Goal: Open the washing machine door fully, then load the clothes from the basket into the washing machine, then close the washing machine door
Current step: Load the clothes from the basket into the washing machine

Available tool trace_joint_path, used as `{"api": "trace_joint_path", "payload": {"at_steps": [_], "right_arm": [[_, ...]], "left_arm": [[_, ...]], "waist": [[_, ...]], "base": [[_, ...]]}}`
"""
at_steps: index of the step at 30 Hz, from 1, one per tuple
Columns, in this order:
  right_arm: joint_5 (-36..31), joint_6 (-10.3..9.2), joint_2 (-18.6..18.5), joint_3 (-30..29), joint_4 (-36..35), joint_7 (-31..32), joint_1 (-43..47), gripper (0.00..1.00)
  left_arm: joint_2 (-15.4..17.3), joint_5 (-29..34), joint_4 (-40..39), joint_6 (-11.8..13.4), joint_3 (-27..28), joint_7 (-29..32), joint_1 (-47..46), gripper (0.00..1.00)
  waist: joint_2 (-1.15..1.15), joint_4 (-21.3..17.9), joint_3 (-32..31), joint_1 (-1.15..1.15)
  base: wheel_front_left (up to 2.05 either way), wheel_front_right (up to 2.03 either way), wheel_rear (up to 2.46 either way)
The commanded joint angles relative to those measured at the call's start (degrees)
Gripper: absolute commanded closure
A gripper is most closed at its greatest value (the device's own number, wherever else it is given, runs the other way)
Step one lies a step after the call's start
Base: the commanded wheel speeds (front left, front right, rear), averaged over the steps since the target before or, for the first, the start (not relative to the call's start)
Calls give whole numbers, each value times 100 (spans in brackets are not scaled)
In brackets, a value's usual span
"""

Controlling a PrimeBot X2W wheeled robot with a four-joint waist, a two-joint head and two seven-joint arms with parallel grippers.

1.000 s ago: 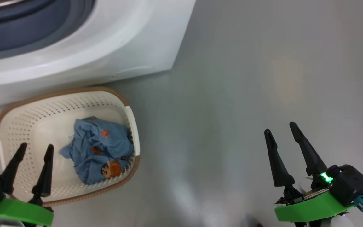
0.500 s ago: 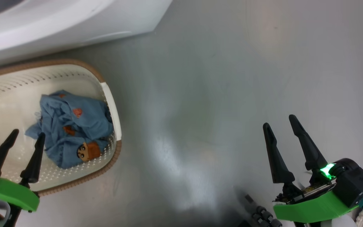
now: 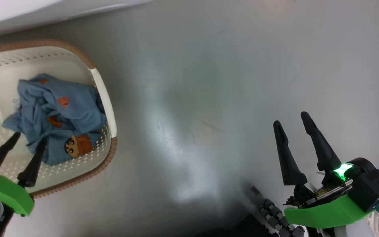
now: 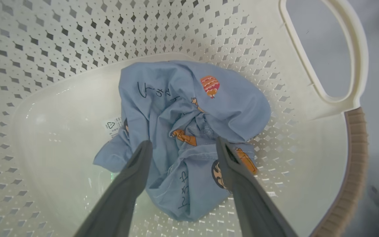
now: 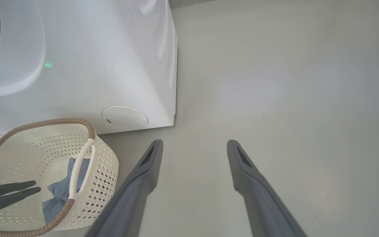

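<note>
Grey glossy floor point(image 3: 209, 98) holds the basket point(image 3: 109, 154) beside the white washing machine point(image 5: 110, 49). Both spread empty: left gripper point(image 3: 31, 137) over the clothes point(image 3: 61, 112), right gripper point(image 3: 290, 118) over floor.

Hiragana lettering point(image 4: 156, 93) on the clothes point(image 4: 239, 112)

One basket point(image 3: 77, 56) is counted, with two white handles point(image 5: 81, 164) noted on it — and one bundle of clothes point(image 3: 54, 112). One washing machine point(image 5: 110, 65) is counted, with one round cover point(image 5: 124, 117) on its front. Two grippers are tallied — the left gripper point(image 3: 31, 137) and the right gripper point(image 3: 290, 118) — with two dark fingers point(image 3: 288, 159) seen on each, four in all.
</note>
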Motion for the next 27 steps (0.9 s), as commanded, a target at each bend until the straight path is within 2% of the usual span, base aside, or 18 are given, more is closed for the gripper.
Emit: {"api": "trace_joint_path", "payload": {"at_steps": [1, 16, 27], "right_arm": [[92, 9, -43, 146, -131, -44, 124, 0], [238, 9, -43, 338, -247, -44, 211, 0], [271, 9, -43, 326, -278, -44, 481, 0]], "left_arm": [[293, -67, 20, -16, 56, -46, -65, 0], [710, -513, 576, -16, -843, -46, -915, 0], [515, -627, 1188, -16, -1345, -39, -1448, 0]], "waist": [[0, -47, 92, 0], [0, -341, 573, 0], [0, -391, 599, 0]], "base": [[0, 0, 0], [0, 0, 0], [0, 0, 0]]}}
